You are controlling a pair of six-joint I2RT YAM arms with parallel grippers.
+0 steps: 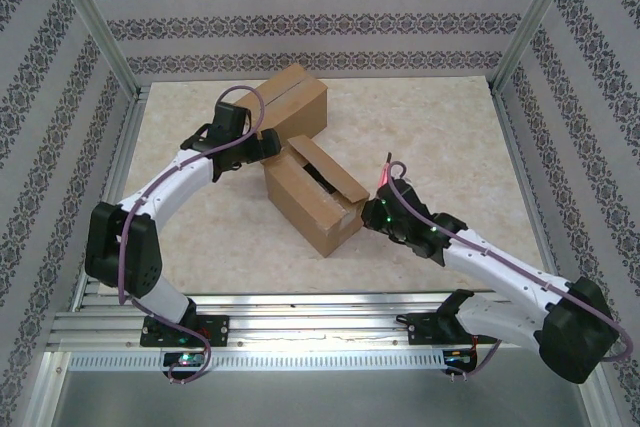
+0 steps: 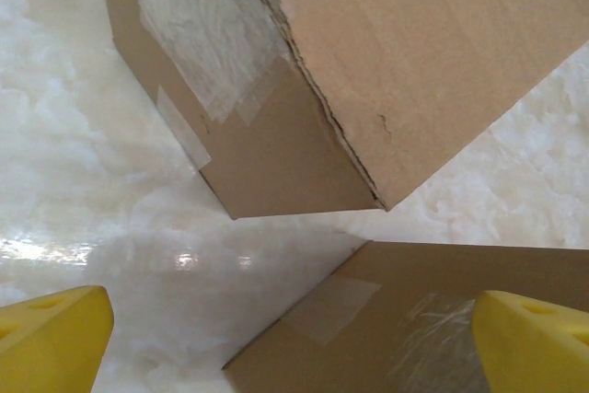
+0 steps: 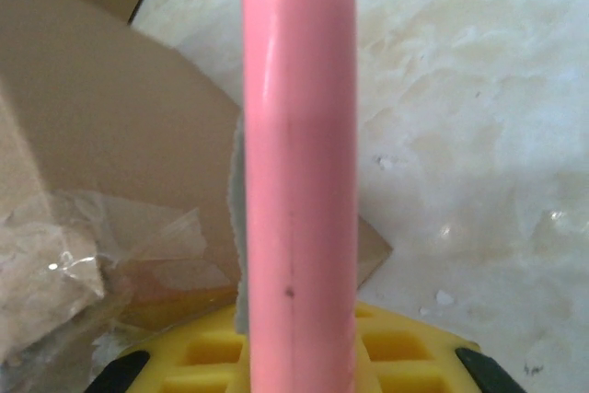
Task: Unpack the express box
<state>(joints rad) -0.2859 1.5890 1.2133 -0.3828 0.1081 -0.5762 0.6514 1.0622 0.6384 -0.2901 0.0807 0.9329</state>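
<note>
The express box is brown cardboard, standing mid-table with its top flaps folded open. My right gripper sits at the box's right end, shut on a pink stick-like tool that points up and away. In the right wrist view the pink tool stands between the yellow pads of my right gripper, with a cardboard flap and loose clear tape to its left. My left gripper hovers open at the box's far left corner. Its yellow fingertips are spread wide over a taped cardboard face.
A second cardboard box, closed, lies behind the open one, and its corner hangs above the gap in the left wrist view. Aluminium posts and patterned walls enclose the pale marbled table. Bare tabletop lies to the right and front.
</note>
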